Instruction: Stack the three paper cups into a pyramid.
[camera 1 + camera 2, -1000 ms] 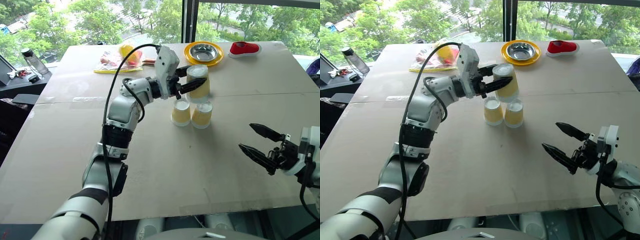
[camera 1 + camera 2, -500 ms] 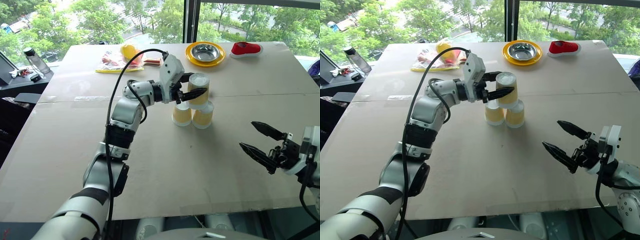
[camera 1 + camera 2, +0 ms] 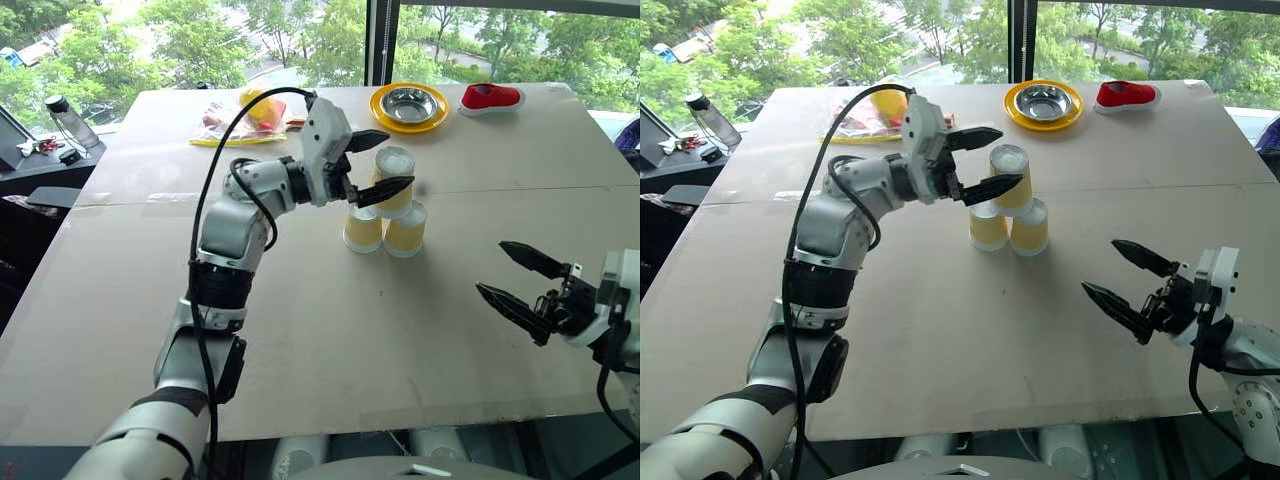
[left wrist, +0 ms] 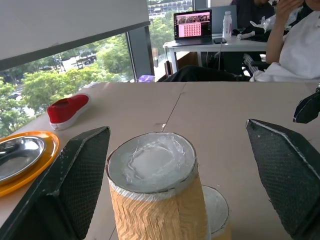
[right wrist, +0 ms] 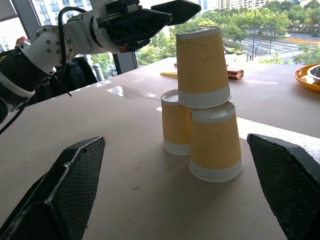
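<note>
The wide tan table [image 3: 330, 330] is seen carrying everything. At its centre the pyramid [image 3: 388, 205] is stacked: two yellow-orange cups [image 3: 362, 228] [image 3: 405, 230] are set upside down, touching side by side, and the third cup [image 3: 394, 180] is perched inverted across their bases. The left gripper [image 3: 378, 163] is held just left of that top cup, its fingers spread wide and clear of it. Near right, the right gripper [image 3: 520, 285] is parked well apart, jaws gaping, nothing gripped. Far off, a yellow plate [image 3: 408, 105] with a steel bowl is spotted.
</note>
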Available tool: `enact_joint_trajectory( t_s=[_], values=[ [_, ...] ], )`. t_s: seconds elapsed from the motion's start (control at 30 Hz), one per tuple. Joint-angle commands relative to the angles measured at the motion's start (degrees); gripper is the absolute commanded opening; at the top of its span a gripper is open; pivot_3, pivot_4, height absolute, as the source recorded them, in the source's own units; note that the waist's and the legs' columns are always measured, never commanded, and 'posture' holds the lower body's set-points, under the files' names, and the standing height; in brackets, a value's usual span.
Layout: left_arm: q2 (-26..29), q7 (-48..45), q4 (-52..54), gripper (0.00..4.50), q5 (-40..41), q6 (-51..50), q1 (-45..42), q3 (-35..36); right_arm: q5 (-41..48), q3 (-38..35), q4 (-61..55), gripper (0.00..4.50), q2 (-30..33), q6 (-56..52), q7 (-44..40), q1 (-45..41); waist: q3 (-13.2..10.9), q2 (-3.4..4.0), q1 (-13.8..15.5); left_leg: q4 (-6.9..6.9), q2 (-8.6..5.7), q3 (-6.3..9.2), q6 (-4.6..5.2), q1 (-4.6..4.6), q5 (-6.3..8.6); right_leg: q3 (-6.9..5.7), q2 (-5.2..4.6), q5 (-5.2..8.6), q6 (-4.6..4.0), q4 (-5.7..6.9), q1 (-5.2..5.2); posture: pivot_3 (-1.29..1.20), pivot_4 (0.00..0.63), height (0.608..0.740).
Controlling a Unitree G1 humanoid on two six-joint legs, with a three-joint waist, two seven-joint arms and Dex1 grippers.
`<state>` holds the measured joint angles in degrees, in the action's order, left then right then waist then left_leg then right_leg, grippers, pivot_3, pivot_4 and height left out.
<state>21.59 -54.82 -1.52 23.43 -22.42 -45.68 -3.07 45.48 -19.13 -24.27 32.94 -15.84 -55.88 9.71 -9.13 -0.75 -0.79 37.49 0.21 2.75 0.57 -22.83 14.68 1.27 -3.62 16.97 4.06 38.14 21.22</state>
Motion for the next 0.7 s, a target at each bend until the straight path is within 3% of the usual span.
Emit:
enact_joint_trajectory(
  t_s=[0.03,0.23,0.4,0.57,0.7],
  values=[
    [2.92,1.26,11.52,4.46,8.19,-4.09,6.01,7.83,-0.68,0.14,-0.77,4.50,0.01,1.61,-1.15,0.49,0.01,0.01,-0.14,0.00,0.05,-0.02,0.00,0.04,0.00,0.04,0.00,0.00,0.00,0.01,0.00,0.00,0.150,0.740],
    [12.62,5.98,30.38,4.46,13.15,-15.24,36.38,17.13,-5.06,2.23,4.31,4.50,-1.50,3.93,-1.09,0.92,0.04,0.15,-1.03,-0.13,0.23,-0.07,0.01,0.13,0.01,0.16,0.00,0.01,-0.01,-0.02,0.01,0.00,0.150,0.740],
    [13.39,12.39,35.66,4.46,4.24,-10.86,58.41,18.20,-14.12,5.82,11.76,4.50,-1.82,10.44,-1.39,-0.04,0.03,0.13,0.44,-0.06,0.17,-0.07,0.03,0.12,0.03,0.13,-0.15,0.00,-0.03,-0.03,-0.04,0.00,0.150,0.740],
    [8.73,18.38,36.46,4.46,-2.33,-4.25,68.64,15.01,-22.68,9.62,21.03,4.50,-1.61,14.04,1.16,-2.18,0.06,0.17,1.30,-0.05,0.07,-0.07,0.03,0.45,0.03,0.10,-0.29,0.01,-0.09,-0.13,-0.43,0.00,0.150,0.740],
    [8.07,20.45,35.20,4.46,-5.66,-2.59,70.26,13.24,-22.63,10.64,23.67,4.50,-2.12,14.03,0.57,-5.15,0.11,0.21,1.38,-0.08,0.08,-0.26,0.03,0.60,0.03,0.25,-0.31,0.01,-0.10,-0.14,-0.50,0.00,0.150,0.740]
  ],
)
